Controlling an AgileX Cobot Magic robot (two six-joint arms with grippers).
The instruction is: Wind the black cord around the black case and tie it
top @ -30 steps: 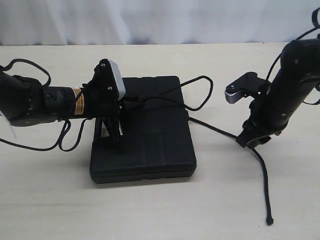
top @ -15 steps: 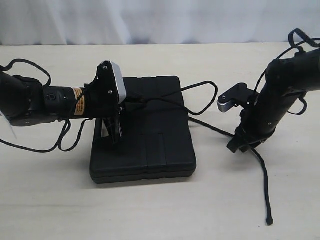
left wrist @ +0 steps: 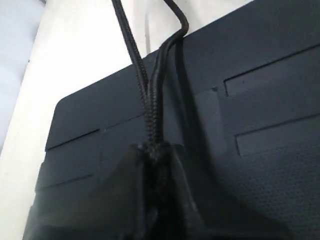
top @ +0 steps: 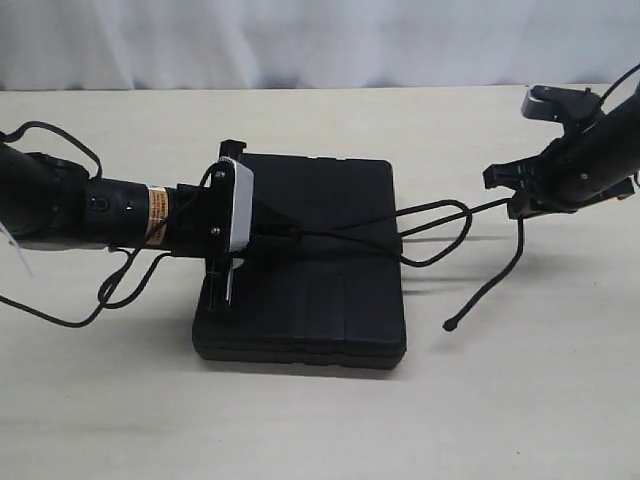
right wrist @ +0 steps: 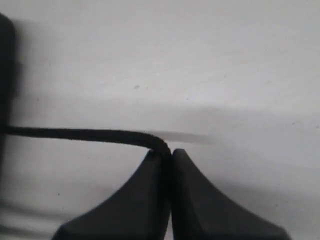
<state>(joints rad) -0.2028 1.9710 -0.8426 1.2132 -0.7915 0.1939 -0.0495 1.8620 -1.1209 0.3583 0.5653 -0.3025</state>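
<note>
The black case (top: 320, 300) lies flat at the middle of the table. My left gripper (top: 268, 226) hovers over its left part, shut on a doubled stretch of the black cord (left wrist: 149, 107), just above the case's grooved lid (left wrist: 260, 100). From there the black cord (top: 452, 204) crosses the lid, loops off the case's right edge and runs taut to my right gripper (top: 520, 200). That gripper is raised at the far right and shut on the cord (right wrist: 80, 134). The free end hangs from it down to the knobbed tip (top: 452, 326).
The pale table (top: 520, 410) extends in front of and to the right of the case. Smooth robot cables (top: 70, 318) loop off the left arm onto the table. A white backdrop closes the far edge.
My right gripper rose and swung back to the right, pulling the cord taut and lifting its free end. The case slid slightly right, and my left gripper shifted right with it.
</note>
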